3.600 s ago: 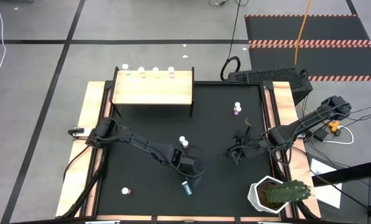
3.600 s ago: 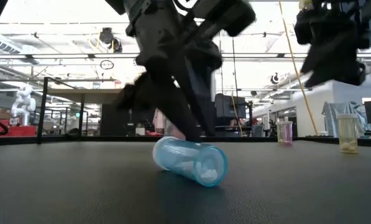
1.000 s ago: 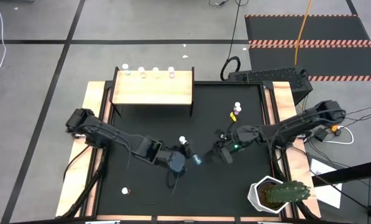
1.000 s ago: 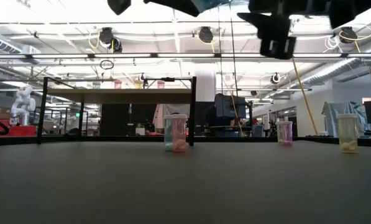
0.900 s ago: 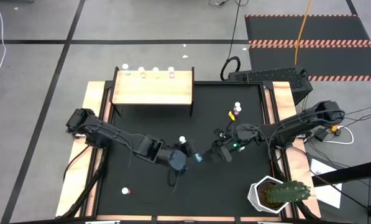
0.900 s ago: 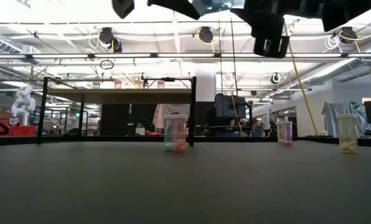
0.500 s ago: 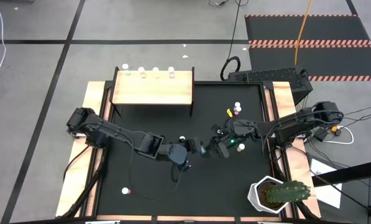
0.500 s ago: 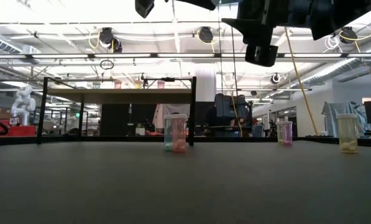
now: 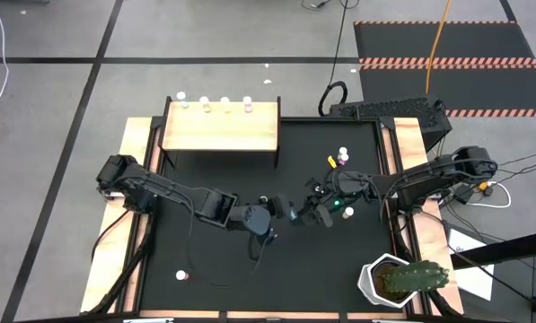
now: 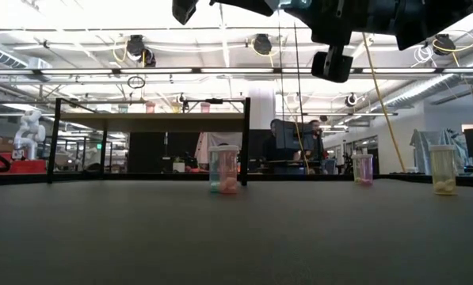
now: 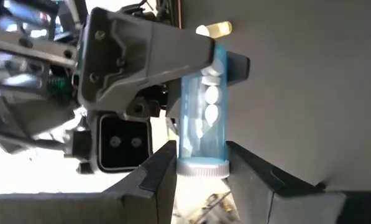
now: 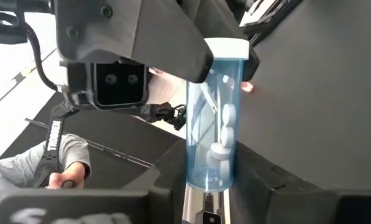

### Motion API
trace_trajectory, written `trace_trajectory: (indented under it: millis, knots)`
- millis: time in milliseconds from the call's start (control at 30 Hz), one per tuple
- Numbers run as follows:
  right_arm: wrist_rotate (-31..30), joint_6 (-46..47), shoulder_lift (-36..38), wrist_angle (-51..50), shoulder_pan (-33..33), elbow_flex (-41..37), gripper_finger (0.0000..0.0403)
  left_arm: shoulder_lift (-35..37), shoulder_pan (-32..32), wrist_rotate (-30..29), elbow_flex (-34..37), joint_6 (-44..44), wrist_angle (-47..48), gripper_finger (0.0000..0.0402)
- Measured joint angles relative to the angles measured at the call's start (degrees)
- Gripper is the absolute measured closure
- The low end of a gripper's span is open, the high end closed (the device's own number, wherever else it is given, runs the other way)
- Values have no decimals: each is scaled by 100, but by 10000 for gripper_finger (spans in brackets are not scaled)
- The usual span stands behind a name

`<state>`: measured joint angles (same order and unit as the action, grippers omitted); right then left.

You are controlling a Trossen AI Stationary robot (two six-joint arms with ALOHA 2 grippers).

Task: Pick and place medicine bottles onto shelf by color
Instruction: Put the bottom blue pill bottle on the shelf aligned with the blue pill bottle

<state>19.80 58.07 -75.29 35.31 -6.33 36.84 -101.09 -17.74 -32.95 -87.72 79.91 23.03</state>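
A blue medicine bottle [image 9: 293, 213] with a white cap hangs in the air over the middle of the black mat, between my two grippers. My left gripper [image 9: 283, 216] comes from the left and is shut on its cap end. My right gripper [image 9: 305, 214] comes from the right and is shut on its bottom end. The pale-wood shelf [image 9: 221, 127] stands on dark legs at the far left, with several bottles [image 9: 214, 104] along its far edge. Loose bottles stand upright on the mat: one [image 9: 262, 201], a pair [image 9: 339, 159], and one [image 9: 183, 275]. My left gripper pinches the bottle's white cap [image 11: 202, 167] between its two fingers, coming level from the table's left and pointing along the bottle. The bottle is lifted clear of the mat and lies about level. My right gripper pinches the bottle's bottom end [image 12: 209, 177] between its two fingers, coming level from the table's right and pointing along the bottle, opposite my left gripper's fingers [image 12: 191, 59] at the cap.
A white pot with a green cactus [image 9: 398, 280] stands at the near right corner. In the low view, bottles stand on the mat: a teal one [image 10: 224, 169], a pink one, a purple one and a yellow one [image 10: 443, 169]. A person [image 10: 314, 142] stands in the room behind.
My left gripper has carried the blue bottle a little toward the table's right and far side, clear of the mat. My right gripper has moved toward the table's left to meet it, and its fingers now stand around the bottle's bottom end.
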Motion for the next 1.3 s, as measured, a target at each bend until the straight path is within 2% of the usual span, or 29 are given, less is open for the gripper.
trace_trajectory:
  millis: [133,233,333,433,533,633,700,800,900,1000,1033,1167,1300]
  knots:
    - [-64,-168,0,-4,0,0,311,2,0,4,0,-647,1,272]
    - [-359,-462,9,-23,-8,-3,301,2,12,-21,0,-1349,44,262]
    - [-828,-1024,70,-26,-9,-4,301,72,98,-79,0,-2607,58,228]
    - [-1383,-1690,177,13,0,-4,306,288,285,16,2,-4161,246,175]
    - [-1865,-2512,284,25,-7,1,307,604,544,579,9,-5592,591,121]
    - [-2364,-3774,373,-25,-103,0,303,946,965,1823,7,-7251,562,79]
    - [-2744,-4520,380,-17,-163,11,302,1096,1282,2395,0,-8443,497,64]
    - [-2984,-5465,365,-118,-203,2,302,1136,1644,2580,-2,-9528,475,60]
    - [-3249,-6023,374,-60,-203,4,301,1095,1768,2983,2,-9515,309,76]
    - [-3548,-6264,387,-18,-195,0,301,991,1676,3744,-7,-8591,-23,103]
    - [-3567,-6353,402,28,-195,0,301,978,1621,3788,3,-8273,-4,112]
    - [-3577,-6394,407,255,-197,2,301,989,1474,3589,4,-7516,-193,139]
    - [-3644,-6392,407,539,-190,0,301,1001,1517,3203,4,-7578,-479,148]
